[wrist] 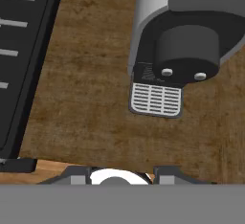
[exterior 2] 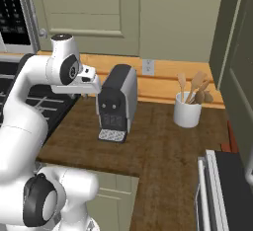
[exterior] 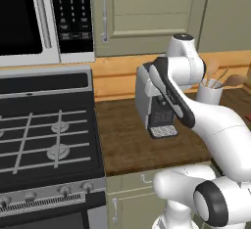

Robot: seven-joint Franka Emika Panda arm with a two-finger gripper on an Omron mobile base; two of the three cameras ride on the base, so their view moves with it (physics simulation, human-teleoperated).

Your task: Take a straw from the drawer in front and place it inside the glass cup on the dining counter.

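From left to right: stove (exterior: 46, 140), coffee machine (exterior 2: 116, 101), utensil crock (exterior 2: 188, 110). The gripper (wrist: 121, 174) hovers above the counter (exterior: 127, 145); whether it is spread cannot be told. The closed drawer (exterior: 130, 180) lies below, straw unseen.
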